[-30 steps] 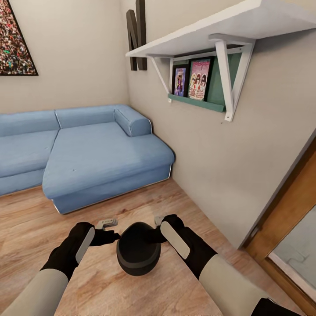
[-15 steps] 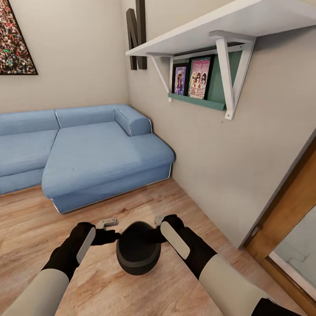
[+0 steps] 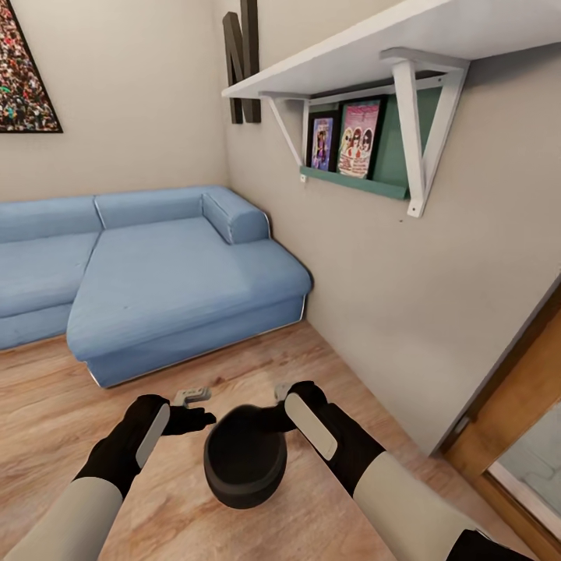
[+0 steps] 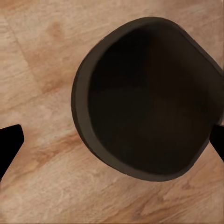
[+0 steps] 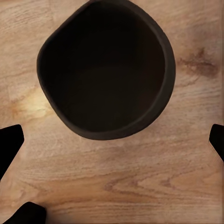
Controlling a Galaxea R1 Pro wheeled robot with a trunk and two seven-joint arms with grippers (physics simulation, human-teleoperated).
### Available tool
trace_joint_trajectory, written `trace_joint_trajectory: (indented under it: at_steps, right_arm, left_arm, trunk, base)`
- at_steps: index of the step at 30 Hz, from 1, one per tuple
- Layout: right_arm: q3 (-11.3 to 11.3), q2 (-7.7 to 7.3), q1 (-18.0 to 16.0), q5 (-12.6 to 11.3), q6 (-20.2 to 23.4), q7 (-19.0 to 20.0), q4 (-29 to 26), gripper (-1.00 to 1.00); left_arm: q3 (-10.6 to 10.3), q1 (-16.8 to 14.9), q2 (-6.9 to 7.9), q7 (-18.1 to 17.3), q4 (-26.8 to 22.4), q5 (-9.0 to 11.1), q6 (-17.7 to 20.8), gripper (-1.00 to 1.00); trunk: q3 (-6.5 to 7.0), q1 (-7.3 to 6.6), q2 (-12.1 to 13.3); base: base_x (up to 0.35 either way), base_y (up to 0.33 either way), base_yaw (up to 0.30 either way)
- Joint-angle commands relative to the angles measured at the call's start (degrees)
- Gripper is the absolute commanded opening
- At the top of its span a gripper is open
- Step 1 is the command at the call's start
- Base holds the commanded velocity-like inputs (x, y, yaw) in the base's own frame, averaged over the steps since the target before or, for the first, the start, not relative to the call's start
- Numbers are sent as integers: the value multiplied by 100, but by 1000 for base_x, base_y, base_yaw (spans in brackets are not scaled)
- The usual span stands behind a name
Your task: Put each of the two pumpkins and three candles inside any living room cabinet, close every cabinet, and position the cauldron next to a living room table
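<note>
I'm looking into a corner of a room with pale beige walls (image 3: 156, 93) and a light wood plank floor (image 3: 47, 405). A blue corner sofa (image 3: 156, 280) sits against the far wall, its chaise reaching toward me. On the right wall a white bracketed shelf (image 3: 374, 47) hangs above a teal ledge (image 3: 354, 181) holding two framed pictures (image 3: 343, 140). A dark-framed artwork (image 3: 23, 78) hangs at far left. A wooden door frame (image 3: 522, 389) stands at right.

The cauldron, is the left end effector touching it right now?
Cannot tell. In the head view the left end effector sits close beside the cauldron, while the left wrist view shows no plain contact or gap between its fingertips and the pot.
</note>
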Motion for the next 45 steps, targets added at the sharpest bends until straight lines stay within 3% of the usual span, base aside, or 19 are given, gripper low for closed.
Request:
trace_joint_trajectory:
  at_steps: [1, 12, 25, 45]
  right_arm:
    - [9, 0, -5, -56, 7, -59, -4, 100]
    - [9, 0, -5, -56, 8, -59, -4, 100]
    - [9, 0, -7, -56, 8, -59, -4, 100]
    - [9, 0, -10, -56, 5, -59, -6, 100]
  left_arm:
    - [-14, -3, 2, -13, -5, -4, 19, 100]
    - [-88, -3, 27, -378, -5, -3, 26, 100]
    - [-93, -3, 18, -413, -5, -4, 28, 100]
    - [-93, -3, 10, -418, -5, -4, 22, 100]
  trunk:
    - [-5, 1, -2]
    - [-5, 1, -2]
    - [-5, 1, -2]
    - [-365, 440, -804]
  base:
    - [131, 0, -20]
    - [33, 1, -47]
    - [48, 33, -2]
    - [0, 0, 0]
